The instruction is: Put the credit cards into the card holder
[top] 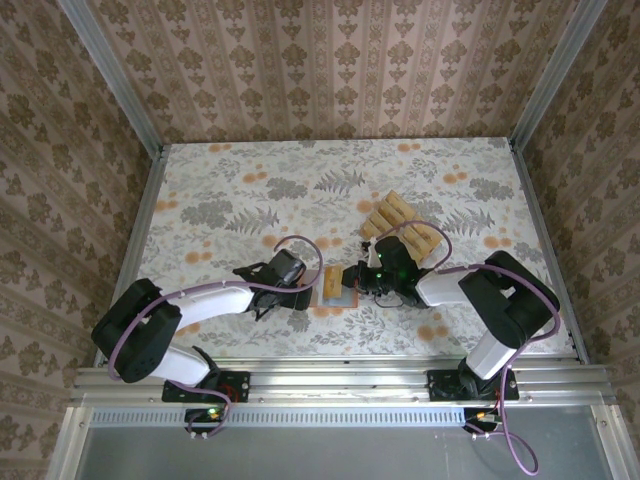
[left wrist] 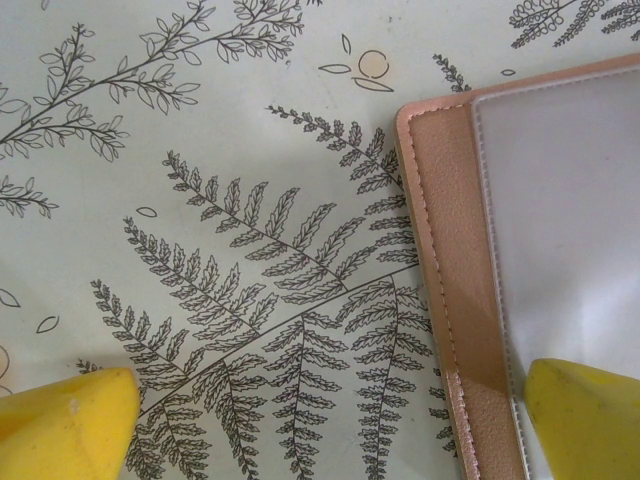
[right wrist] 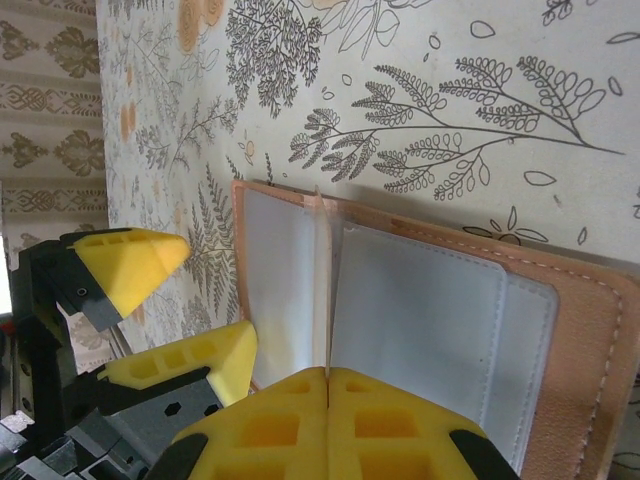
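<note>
The reddish-brown card holder [top: 338, 290] lies open on the table between my two grippers, its greyish pockets [right wrist: 430, 320] facing up. My right gripper [right wrist: 328, 375] is shut on a thin inner leaf of the holder [right wrist: 322, 270], which stands on edge. My left gripper [left wrist: 325, 440] is open and straddles the holder's left edge [left wrist: 445, 250], one finger [left wrist: 585, 420] over the clear panel and the other [left wrist: 65, 430] over the cloth. The tan credit cards [top: 402, 228] lie fanned out just behind the right gripper [top: 352, 280].
A fern-and-flower tablecloth [top: 250, 200] covers the table. Papered walls and metal posts [top: 150, 180] close it in at the back and sides. A rail [top: 340, 380] with the arm bases runs along the near edge.
</note>
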Robot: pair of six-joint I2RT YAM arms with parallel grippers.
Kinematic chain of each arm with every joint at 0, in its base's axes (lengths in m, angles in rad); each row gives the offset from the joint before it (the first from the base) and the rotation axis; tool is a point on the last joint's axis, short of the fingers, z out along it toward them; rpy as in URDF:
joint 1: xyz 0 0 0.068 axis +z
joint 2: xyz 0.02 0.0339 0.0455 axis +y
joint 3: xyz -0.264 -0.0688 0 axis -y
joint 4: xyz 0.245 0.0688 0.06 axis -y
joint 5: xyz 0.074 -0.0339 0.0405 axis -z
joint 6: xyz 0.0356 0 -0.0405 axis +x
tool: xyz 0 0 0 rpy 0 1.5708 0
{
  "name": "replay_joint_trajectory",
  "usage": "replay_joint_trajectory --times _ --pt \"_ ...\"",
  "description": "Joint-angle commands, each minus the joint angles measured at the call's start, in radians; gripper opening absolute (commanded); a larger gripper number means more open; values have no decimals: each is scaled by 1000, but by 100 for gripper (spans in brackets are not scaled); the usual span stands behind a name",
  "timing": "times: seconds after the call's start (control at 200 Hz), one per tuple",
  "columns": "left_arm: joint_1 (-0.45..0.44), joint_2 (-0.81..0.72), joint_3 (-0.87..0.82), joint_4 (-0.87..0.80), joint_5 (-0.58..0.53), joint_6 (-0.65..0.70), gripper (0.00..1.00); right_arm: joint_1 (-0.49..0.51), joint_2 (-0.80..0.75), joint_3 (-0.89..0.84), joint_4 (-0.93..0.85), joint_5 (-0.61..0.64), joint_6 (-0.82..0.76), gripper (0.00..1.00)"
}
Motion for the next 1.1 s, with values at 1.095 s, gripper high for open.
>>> replay_joint_trajectory --times 1.095 --pt "4 8 -18 -19 -22 -10 100 33 60 -47 113 -26 47 0"
